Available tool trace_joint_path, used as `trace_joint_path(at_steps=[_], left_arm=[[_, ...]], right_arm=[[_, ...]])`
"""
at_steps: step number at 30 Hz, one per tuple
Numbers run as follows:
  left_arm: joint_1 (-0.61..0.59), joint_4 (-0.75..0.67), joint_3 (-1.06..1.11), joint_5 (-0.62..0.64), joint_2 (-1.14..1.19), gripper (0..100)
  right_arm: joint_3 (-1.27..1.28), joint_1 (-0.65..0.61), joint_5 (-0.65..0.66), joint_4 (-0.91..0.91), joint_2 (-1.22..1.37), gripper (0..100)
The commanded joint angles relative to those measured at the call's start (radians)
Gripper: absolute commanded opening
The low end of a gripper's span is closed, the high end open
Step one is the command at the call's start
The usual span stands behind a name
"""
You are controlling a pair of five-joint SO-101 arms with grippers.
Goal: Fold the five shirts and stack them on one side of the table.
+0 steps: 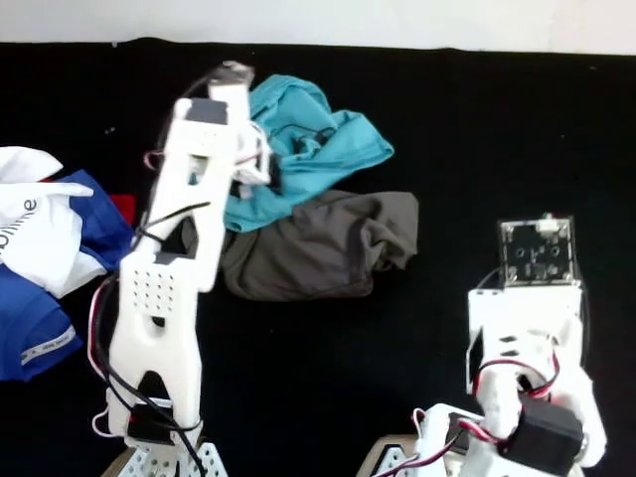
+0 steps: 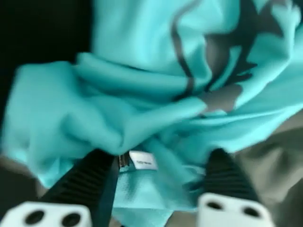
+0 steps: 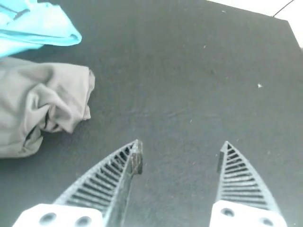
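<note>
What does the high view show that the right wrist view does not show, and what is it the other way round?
High view, beyond the right wrist view: a white shirt and a blue shirt bunched at the edge of the table on the left arm's side, and the left arm stretched over the teal shirt. Right wrist view, beyond the high view: the right gripper seen close, open above bare table. Shared: the crumpled teal shirt and the grey shirt touching it, both unfolded, on the black table.
</note>
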Motion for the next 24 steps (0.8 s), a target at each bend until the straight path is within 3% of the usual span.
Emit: trace_joint_path(at_steps=[1,7,10,18,24], left_arm=[[-0.105,0.097,-0.142,0.005,-0.016,3],[-0.341,0.321,-0.559,-0.009,-0.019,1],[-0.509,0.324,-0.754,-0.086,-0.062,1],[-0.917,0.316,-0.768,-0.319,-0.325,1],[-1.184,0.195,-0.768,-0.362,-0.371,1]], right_arm=[[-0.061,-0.050,0.008,-0.005,0.077,25.7],[-0.070,-0.131,-0.031,-0.008,0.183,25.7],[-0.070,-0.173,-0.127,-0.018,0.248,25.7],[-0.070,-0.262,-0.173,-0.097,0.417,25.7],[-0.068,-0.280,-0.173,-0.130,0.489,25.7]])
